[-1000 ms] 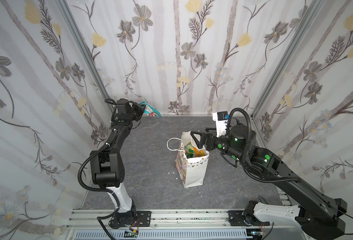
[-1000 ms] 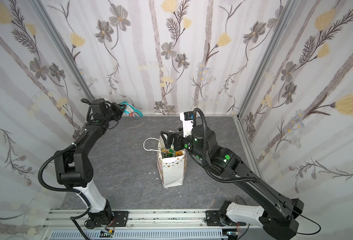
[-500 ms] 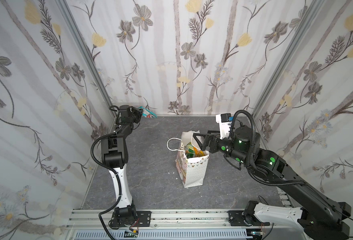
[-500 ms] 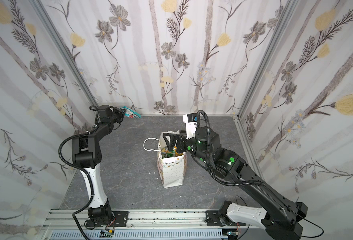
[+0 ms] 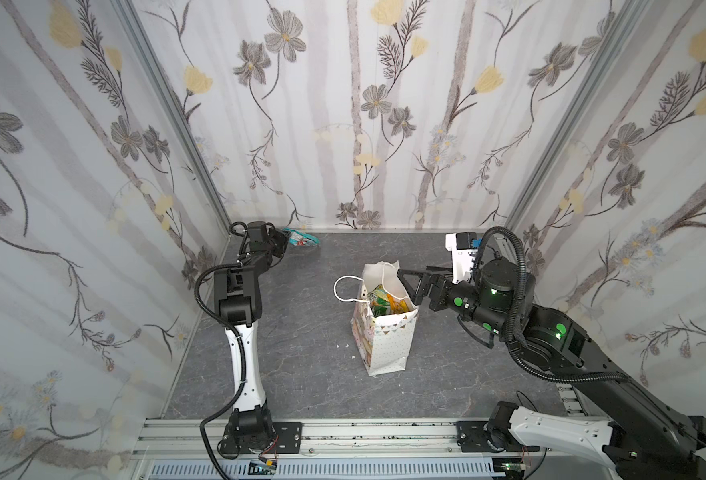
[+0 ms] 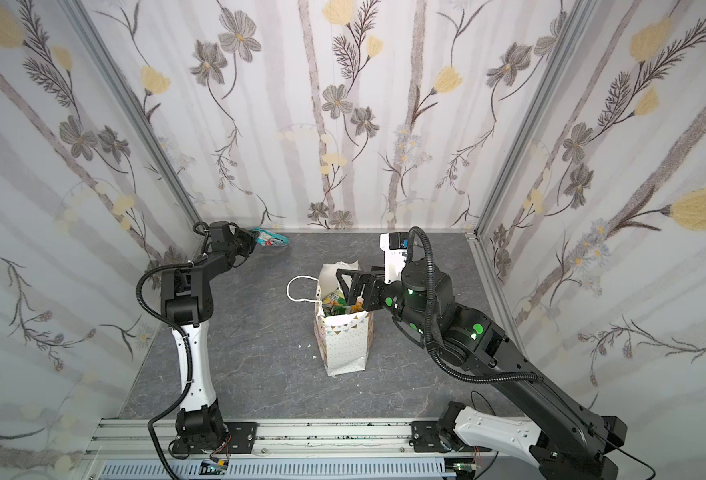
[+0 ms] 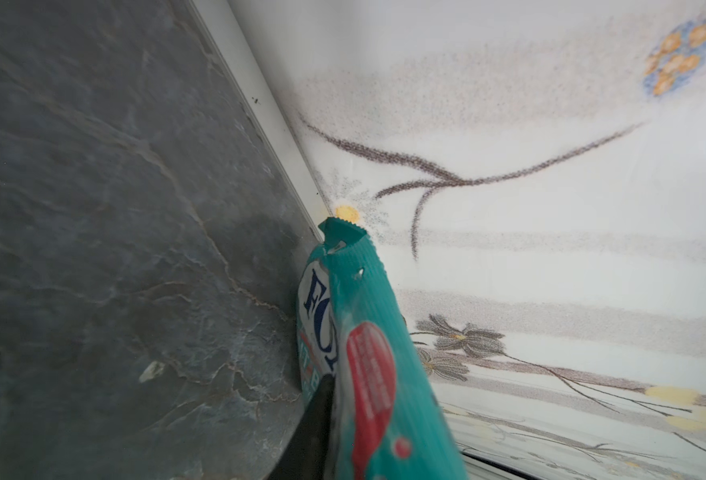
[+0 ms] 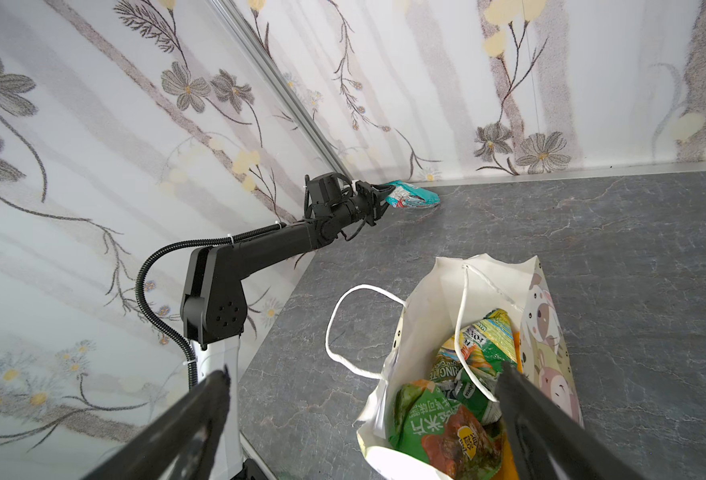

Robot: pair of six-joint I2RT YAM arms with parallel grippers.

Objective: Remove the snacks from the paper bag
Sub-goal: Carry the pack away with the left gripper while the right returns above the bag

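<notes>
"Where is your left arm?"

"My left gripper is at the far left corner of the table. It sits at the end of the teal FOX'S packet, which it holds up off the slate near the back wall. Both top views show little more than that. My left wrist view has the packet close up, with only one dark finger showing along its side. My right wrist view shows the jaws a little apart with the packet's end between them. They pinch it."

"And the bag?"

"The paper bag stands upright mid-table, well apart from that packet. One cord handle droops to its left. From above I see mostly the yellow-green packet. My right wrist view looks into the mouth and adds a green packet beside it."

"Your right arm?"

"My right gripper hovers at the bag's mouth, jaws spread wide, gripping nothing. One finger is over the packets, the other outside the bag."
</notes>
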